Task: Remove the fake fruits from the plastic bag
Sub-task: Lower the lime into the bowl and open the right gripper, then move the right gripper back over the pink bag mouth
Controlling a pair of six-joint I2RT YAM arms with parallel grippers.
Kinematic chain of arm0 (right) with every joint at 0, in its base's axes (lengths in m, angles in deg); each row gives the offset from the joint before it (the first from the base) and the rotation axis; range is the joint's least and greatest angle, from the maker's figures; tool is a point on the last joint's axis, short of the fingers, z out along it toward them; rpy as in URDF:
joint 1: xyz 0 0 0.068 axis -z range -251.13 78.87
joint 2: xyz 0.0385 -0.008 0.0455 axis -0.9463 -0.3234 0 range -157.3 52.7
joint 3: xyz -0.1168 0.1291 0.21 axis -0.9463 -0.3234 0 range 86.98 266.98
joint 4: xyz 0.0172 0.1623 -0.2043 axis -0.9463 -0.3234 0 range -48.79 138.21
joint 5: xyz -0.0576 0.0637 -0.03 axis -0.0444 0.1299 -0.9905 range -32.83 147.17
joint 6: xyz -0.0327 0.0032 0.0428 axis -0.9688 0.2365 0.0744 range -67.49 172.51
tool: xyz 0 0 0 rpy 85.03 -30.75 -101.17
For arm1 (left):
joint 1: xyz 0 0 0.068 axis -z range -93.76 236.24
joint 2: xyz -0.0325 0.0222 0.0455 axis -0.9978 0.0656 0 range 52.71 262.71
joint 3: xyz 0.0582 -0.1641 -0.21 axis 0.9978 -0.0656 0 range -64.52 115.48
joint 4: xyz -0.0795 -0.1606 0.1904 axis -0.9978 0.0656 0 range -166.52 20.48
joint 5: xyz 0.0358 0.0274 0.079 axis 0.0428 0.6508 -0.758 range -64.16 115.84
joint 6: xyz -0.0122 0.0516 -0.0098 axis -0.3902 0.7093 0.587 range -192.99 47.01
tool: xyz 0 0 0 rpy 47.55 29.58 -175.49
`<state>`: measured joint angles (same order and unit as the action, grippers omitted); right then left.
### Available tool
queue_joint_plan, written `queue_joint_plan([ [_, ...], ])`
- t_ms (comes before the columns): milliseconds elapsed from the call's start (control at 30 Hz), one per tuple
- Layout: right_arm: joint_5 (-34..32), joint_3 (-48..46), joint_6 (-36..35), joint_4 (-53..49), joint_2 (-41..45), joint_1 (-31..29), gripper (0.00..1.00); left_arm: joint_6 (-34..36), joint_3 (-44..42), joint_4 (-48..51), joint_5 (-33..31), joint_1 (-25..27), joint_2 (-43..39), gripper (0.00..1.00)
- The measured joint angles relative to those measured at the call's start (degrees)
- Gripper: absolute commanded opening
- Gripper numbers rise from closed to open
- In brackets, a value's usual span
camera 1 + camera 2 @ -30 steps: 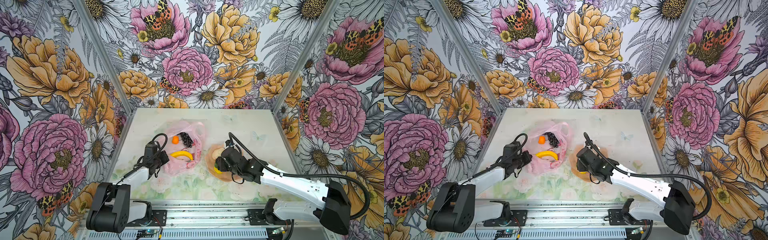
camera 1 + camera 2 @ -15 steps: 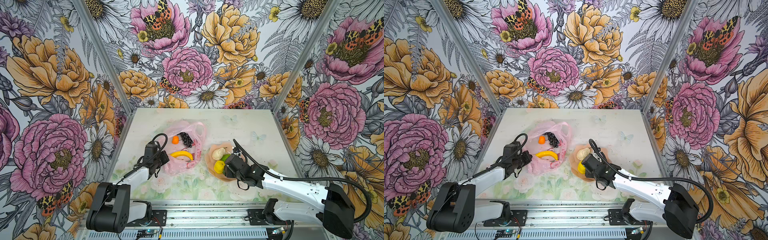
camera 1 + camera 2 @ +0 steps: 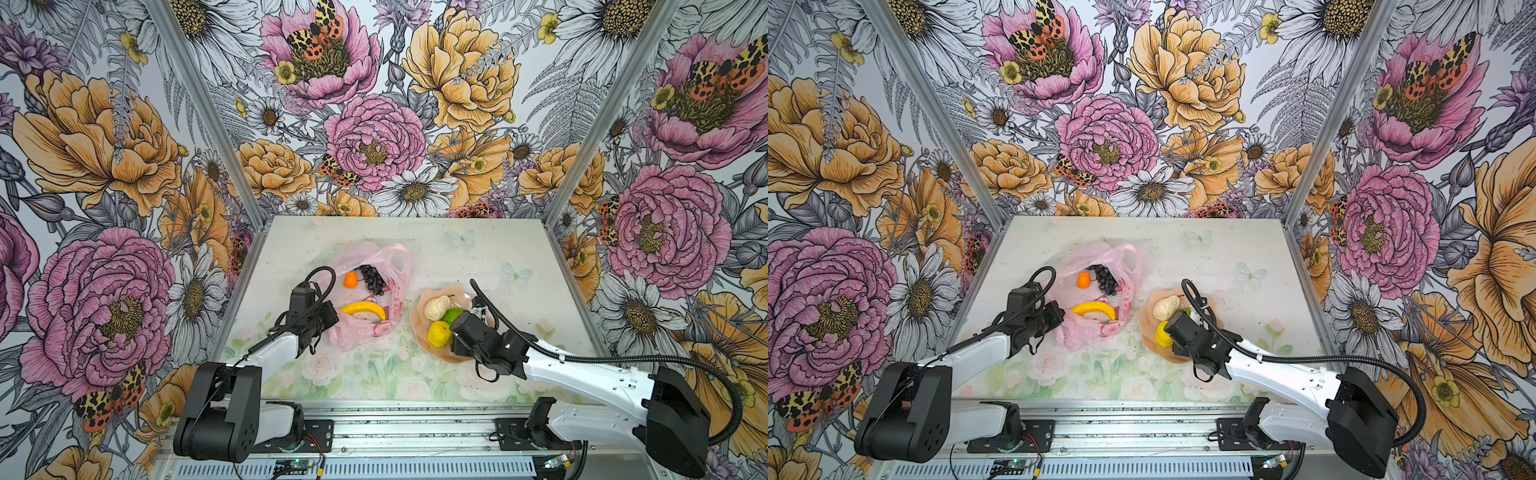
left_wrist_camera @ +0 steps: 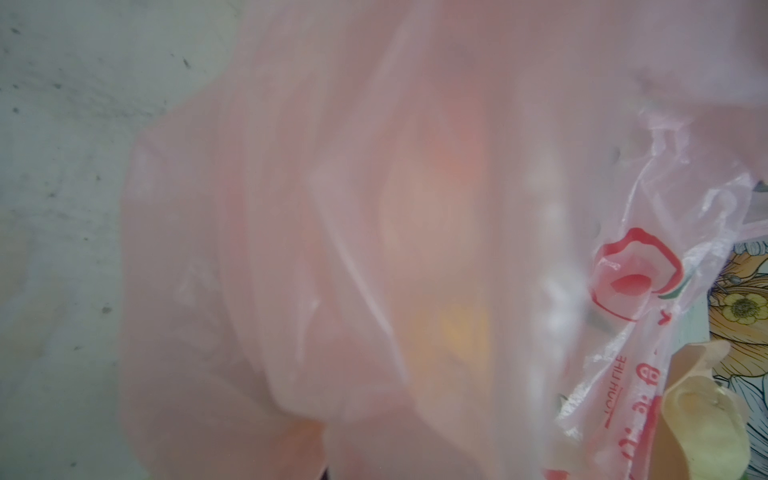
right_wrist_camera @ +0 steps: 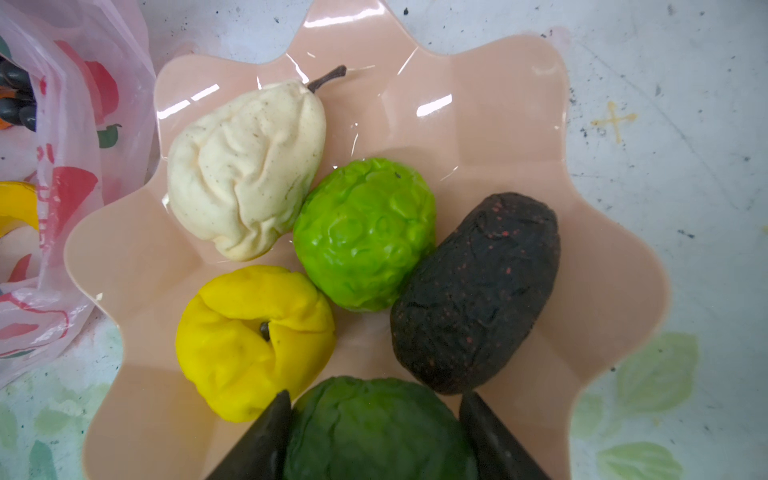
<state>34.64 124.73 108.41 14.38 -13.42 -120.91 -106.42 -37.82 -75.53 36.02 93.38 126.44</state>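
The pale-pink plastic bag (image 3: 365, 334) lies open at mid-table. Inside it are a yellow banana (image 3: 362, 309), a dark grape bunch (image 3: 372, 279) and an orange (image 3: 350, 280). My left gripper (image 3: 329, 319) is shut on the bag's near-left edge, and bag film (image 4: 374, 249) covers the left wrist view. My right gripper (image 5: 376, 395) hangs over the near side of the plate, its fingers against both sides of a dark green fruit (image 5: 374, 436). On the plate lie a cream pear (image 5: 245, 166), a green citrus (image 5: 365, 232), a yellow citrus (image 5: 253, 340) and a dark avocado (image 5: 478, 291).
The peach scalloped plate (image 5: 478, 124) sits just right of the bag, almost touching it. Flowered walls close in the table on three sides. A metal rail with both arm bases runs along the front edge.
My right gripper has drawn back toward the plate's near edge, uncovering the pear and both citrus in the top views. The left arm and the bag have not moved.
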Motion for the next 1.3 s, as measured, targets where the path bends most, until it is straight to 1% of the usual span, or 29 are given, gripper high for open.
queue_joint_plan([
  [167,-0.24,0.00,0.24,0.24,-1.01,-0.02,0.73,0.00,0.00,0.00,0.02,0.04,0.00,0.00],
  [367,-0.22,0.37,-0.15,0.20,-1.11,-0.02,0.73,0.00,0.04,-0.02,0.24,0.26,0.00,0.00],
  [467,-0.24,1.44,-0.63,0.20,-1.01,-0.02,0.72,0.00,0.04,-0.04,0.31,0.81,0.00,0.00],
  [567,-0.33,3.74,-1.64,0.09,-1.07,-0.02,0.72,0.07,0.11,0.02,0.15,2.43,0.00,0.00],
  [667,-0.72,8.66,-3.61,-0.15,-2.60,-0.04,0.72,0.63,0.79,0.50,-0.61,4.57,-0.02,0.00],
  [767,-1.22,14.75,-5.97,1.60,-7.06,-0.20,0.72,0.90,1.46,0.63,-1.16,5.95,-0.46,0.00],
  [867,-0.66,19.21,-7.91,5.05,-12.41,-0.31,0.72,0.90,1.51,0.63,-1.81,6.14,-1.03,0.00],
  [1133,5.22,34.25,-11.06,15.41,-32.74,-1.77,0.71,0.90,1.51,1.01,-2.64,6.14,-1.05,0.00],
  [1300,8.31,42.86,-12.13,21.29,-43.76,-2.69,0.71,0.87,1.51,0.96,-2.93,6.14,-0.98,0.00],
])
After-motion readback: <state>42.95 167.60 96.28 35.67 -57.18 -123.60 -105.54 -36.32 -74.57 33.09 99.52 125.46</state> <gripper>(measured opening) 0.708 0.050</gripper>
